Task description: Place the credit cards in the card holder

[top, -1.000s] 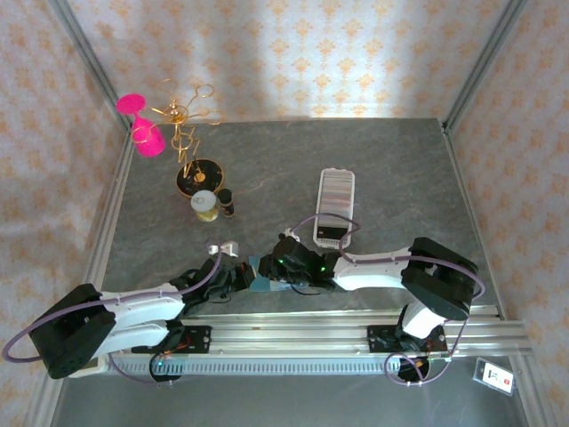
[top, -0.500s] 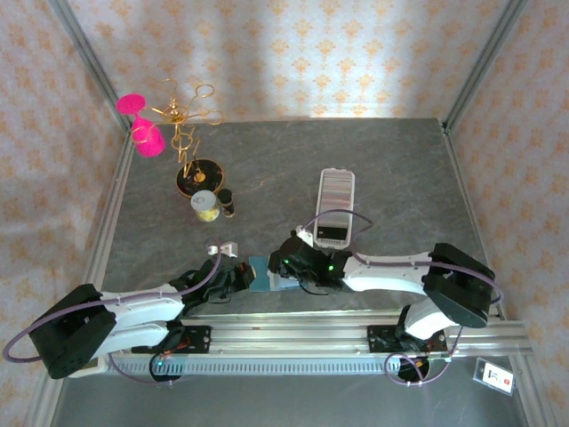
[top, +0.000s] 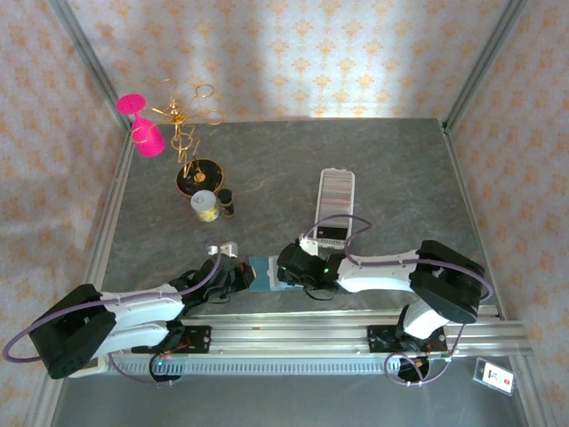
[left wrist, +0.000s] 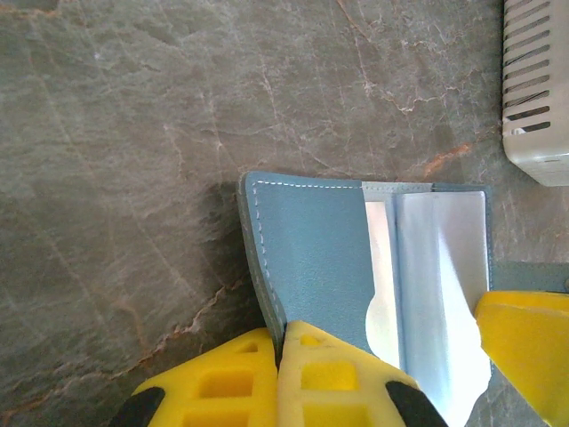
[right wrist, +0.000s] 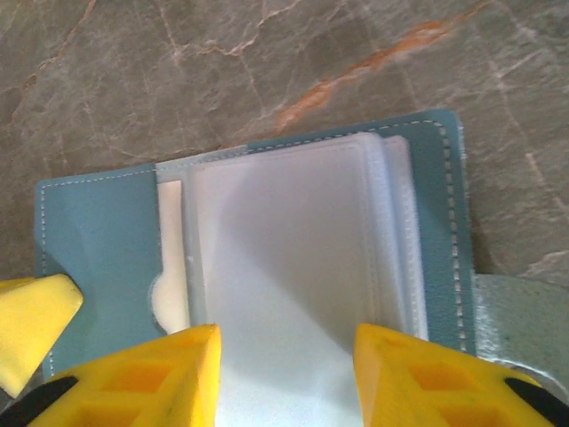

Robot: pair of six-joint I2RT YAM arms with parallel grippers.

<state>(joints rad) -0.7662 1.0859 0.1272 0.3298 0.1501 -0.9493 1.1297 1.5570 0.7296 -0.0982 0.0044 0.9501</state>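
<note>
From above, the card holder (top: 261,270) lies open at the table's (top: 400,169) near edge between both arms, with the credit cards (top: 336,197) in a white tray (top: 337,172) just behind. The left wrist view shows the left end effector (left wrist: 277,378) pinching the cover's edge, which is best held flat. The right wrist view shows the right end effector (right wrist: 284,374) spread over the clear sleeves (right wrist: 293,240), with bare table beyond for opening one pocket.

Seen from above, the light is bright and even. A pale wash sits on the back wall (top: 293,62) at twelve o'clock, and the far rim of the bench (top: 293,160) shines whitish. Shadows under the arms (top: 382,267) are soft and short. In the left wrist view the bench is crisp, and the card holder (left wrist: 307,258) throws a faint shadow toward nine o'clock. Its clear sleeves (right wrist: 284,258) glare white in both wrist views. The yellow fingers (right wrist: 133,374) of the right hand (right wrist: 286,365), at six o'clock, look slightly soft.
</note>
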